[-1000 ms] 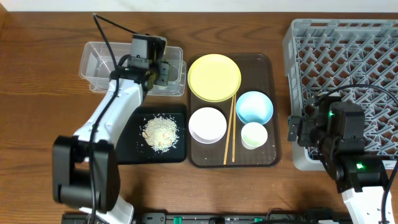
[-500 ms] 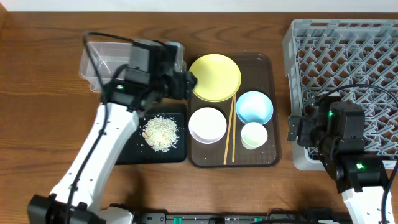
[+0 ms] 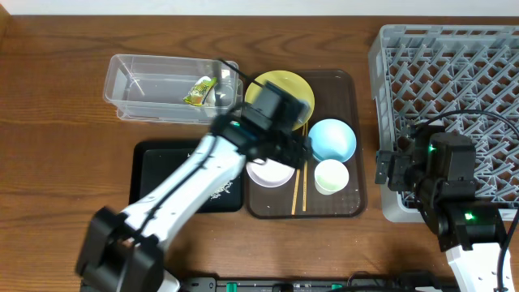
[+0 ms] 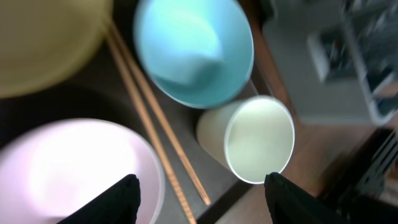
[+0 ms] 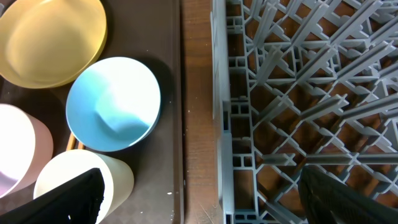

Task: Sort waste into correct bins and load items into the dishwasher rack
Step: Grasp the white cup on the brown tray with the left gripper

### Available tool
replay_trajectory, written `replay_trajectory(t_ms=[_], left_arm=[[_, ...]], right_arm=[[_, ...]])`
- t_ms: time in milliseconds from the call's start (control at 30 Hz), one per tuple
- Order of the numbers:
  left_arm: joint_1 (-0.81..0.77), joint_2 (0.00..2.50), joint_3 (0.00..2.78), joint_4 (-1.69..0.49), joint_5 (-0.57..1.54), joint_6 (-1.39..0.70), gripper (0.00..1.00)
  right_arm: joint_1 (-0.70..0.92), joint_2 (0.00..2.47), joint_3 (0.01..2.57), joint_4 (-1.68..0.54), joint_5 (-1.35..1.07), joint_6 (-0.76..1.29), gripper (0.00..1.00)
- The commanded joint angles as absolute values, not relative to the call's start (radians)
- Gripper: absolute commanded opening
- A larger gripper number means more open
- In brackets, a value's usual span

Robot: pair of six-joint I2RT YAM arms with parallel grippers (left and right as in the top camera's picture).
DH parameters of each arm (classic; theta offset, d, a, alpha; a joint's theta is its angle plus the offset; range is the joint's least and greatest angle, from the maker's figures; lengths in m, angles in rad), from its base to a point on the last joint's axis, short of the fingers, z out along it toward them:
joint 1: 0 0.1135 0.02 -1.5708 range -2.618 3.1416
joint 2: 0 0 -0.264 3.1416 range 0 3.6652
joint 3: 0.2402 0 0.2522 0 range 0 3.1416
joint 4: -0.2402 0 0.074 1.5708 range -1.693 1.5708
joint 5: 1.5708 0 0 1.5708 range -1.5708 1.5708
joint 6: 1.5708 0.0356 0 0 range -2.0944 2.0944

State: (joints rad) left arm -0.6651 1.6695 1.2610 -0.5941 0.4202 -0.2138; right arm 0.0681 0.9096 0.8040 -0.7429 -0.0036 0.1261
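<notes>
The left gripper (image 4: 202,180) has swung from the clear tub (image 3: 130,81) to the brown tray (image 3: 357,162), spread wide over chopsticks (image 3: 297,191) running far edge to near edge; the right gripper (image 5: 200,174) gapes beside the rack (image 5: 280,93).

A brown serving tray (image 3: 346,88) rests on the wooden table (image 3: 57,162).

This looked like a robotics lab bench staged as a dish-clearing station. A brown wood-grain table (image 3: 49,97) carried a large grey plastic lattice dishwasher rack (image 3: 454,73) and a brown serving tray (image 3: 345,85) of tableware. A white-and-black left robot arm (image 3: 178,191) and a white-and-black right robot arm (image 3: 454,195) (cabled, green lights lit) stood at its near edge.
</notes>
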Motion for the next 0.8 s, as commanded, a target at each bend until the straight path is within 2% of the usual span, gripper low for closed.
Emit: replay_trajectory(t_ms=[0,100,167,267,300,367,467,767], left_arm=[[-0.722,1.738,1.26,-0.594,0.357,-0.223,0.67],[-0.762,1.796,1.26,-0.575,0.353,-0.223,0.67],[-0.776,1.829,1.26,-0.558,0.352,-0.223,0.62],[-0.778,1.854,1.26,-0.544,0.35,-0.224,0.47],[-0.778,1.855,1.26,-0.544,0.35,-0.223,0.37],[-0.776,1.855,1.26,-0.545,0.35,-0.223,0.23],[-0.77,1.85,1.26,-0.545,0.35,-0.223,0.08],[-0.683,1.726,1.26,-0.607,0.38,-0.224,0.06]], right_arm=[[0.072,0.91,0.823,-0.744,-0.004,0.134,0.97],[0.072,0.91,0.823,-0.744,-0.004,0.134,0.97],[0.072,0.91,0.823,-0.745,-0.005,0.134,0.97],[0.072,0.91,0.823,-0.745,-0.005,0.134,0.97],[0.072,0.91,0.823,-0.746,-0.004,0.134,0.97],[0.072,0.91,0.823,-0.746,-0.005,0.134,0.97],[0.072,0.91,0.823,-0.745,-0.004,0.134,0.98],[0.072,0.91,0.823,-0.697,-0.005,0.134,0.99]])
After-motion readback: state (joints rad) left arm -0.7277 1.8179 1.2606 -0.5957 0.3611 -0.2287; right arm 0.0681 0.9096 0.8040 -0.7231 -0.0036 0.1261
